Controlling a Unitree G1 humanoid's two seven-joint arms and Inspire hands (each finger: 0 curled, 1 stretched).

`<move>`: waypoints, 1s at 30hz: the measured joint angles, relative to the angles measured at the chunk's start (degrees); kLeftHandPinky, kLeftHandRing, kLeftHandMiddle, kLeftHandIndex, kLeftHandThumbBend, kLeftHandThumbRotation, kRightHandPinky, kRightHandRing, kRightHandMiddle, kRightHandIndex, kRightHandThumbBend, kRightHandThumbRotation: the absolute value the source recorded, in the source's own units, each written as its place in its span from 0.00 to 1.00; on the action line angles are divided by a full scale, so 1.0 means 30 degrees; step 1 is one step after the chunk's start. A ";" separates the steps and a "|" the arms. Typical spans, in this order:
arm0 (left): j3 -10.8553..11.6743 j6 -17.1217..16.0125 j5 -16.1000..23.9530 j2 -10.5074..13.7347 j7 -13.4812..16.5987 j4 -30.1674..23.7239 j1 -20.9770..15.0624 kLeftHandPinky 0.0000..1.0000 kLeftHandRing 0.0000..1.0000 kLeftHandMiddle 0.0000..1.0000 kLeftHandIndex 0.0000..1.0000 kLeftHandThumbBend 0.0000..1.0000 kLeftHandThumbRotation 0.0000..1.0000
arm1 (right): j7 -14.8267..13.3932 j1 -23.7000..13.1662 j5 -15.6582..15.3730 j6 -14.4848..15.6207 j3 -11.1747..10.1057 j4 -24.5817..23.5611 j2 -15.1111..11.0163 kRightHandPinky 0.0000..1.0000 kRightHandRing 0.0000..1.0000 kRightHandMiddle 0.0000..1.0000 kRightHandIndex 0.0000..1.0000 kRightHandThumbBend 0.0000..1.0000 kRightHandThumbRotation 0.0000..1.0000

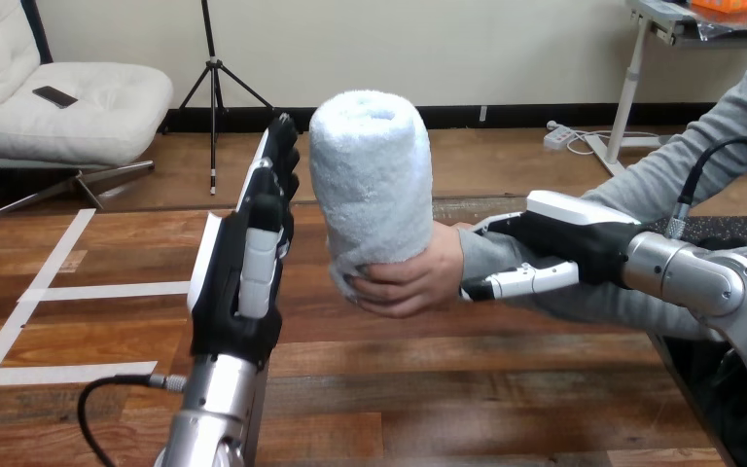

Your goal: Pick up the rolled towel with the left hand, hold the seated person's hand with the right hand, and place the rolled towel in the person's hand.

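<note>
Fingertips of the right hand are hidden behind the person's wrist. Its thumb below and fingers above loosely surround that wrist. The left hand stands raised with fingers straight, just beside the towel, a narrow gap between them. Bare table lies below. The towel is white, fluffy and rolled, and stands upright in the person's hand.

We see the left robot hand and the right robot hand — both black, with white shells on their backs. The forearms are silver.
</note>
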 measured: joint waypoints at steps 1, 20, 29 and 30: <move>-0.0003 0.0036 -0.0013 0.0004 -0.0032 -0.0101 0.0113 1.00 1.00 1.00 0.98 0.96 1.00 | 0.0022 0.0026 0.0012 0.0000 -0.0015 -0.0070 -0.0001 0.71 0.84 0.86 0.87 1.00 0.96; -0.0009 0.0630 -0.0601 0.0057 -0.0239 -0.2437 0.2198 0.99 1.00 1.00 0.97 0.96 1.00 | 0.0029 0.1541 0.0924 0.0471 -0.0458 -0.1626 -0.0001 0.75 0.87 0.89 0.91 1.00 1.00; -0.0039 0.0632 -0.0655 0.0224 -0.0474 -0.3373 0.3176 0.96 0.99 0.99 0.97 0.94 0.99 | -0.0127 0.2886 0.2335 0.0624 -0.1523 -0.2167 0.0027 0.78 0.88 0.91 0.92 1.00 1.00; -0.0051 0.0632 -0.0658 0.0256 -0.0500 -0.3479 0.3309 0.96 0.99 0.99 0.97 0.94 0.99 | -0.0151 0.3076 0.2642 0.0604 -0.1695 -0.2240 0.0039 0.78 0.88 0.91 0.92 1.00 1.00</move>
